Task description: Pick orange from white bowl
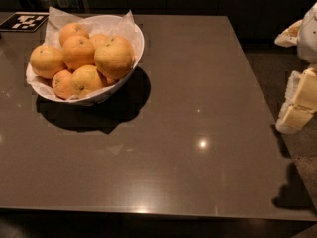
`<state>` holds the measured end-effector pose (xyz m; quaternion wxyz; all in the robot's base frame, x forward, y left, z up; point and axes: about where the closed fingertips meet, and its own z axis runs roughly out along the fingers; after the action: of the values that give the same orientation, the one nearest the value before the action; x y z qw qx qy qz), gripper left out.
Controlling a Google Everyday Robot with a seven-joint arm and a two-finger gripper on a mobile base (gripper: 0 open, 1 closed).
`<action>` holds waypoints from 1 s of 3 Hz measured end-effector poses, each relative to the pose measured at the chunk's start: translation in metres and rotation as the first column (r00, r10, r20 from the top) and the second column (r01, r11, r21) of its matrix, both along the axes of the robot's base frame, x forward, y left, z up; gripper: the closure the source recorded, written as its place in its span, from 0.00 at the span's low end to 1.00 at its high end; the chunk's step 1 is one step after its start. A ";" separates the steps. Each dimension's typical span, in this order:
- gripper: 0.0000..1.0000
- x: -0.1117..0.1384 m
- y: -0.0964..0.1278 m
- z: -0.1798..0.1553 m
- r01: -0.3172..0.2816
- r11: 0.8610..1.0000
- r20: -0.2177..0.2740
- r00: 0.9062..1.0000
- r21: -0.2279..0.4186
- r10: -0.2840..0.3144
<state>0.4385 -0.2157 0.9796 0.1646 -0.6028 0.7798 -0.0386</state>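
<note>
Tool (297,114), at the worktop's (198,108) right edge, grip I cannot tell; orange (78,51) lies well apart, far left, in white bowl (140,41).

White bowl (134,37) stands upper left on the dark grey counter (198,83), its shadow falling toward the near side. Crinkled white paper (59,15) lines it, with corners standing above the rim. Seven fruits are heaped inside, touching one another. The orange (78,52), deep-coloured and mid-sized, sits near the pile's centre. The largest fruit (114,58) (paler, yellow-orange) rests just to its right. A black-and-white marker tag (24,21) lies flat at the far left corner, behind the bowl. The gripper (296,114) is at the right frame edge, past the counter's right edge in this view and well apart from the bowl.
</note>
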 end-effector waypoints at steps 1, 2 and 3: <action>0.00 0.000 0.000 0.000 0.000 1.000 0.000 1.000 0.000 0.000; 0.00 0.001 0.003 0.003 0.021 1.000 0.010 1.000 -0.011 -0.021; 0.00 0.013 0.044 0.023 0.027 0.998 0.035 0.999 -0.057 -0.025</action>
<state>0.4519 -0.1714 1.0026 0.1598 -0.5964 0.7832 -0.0735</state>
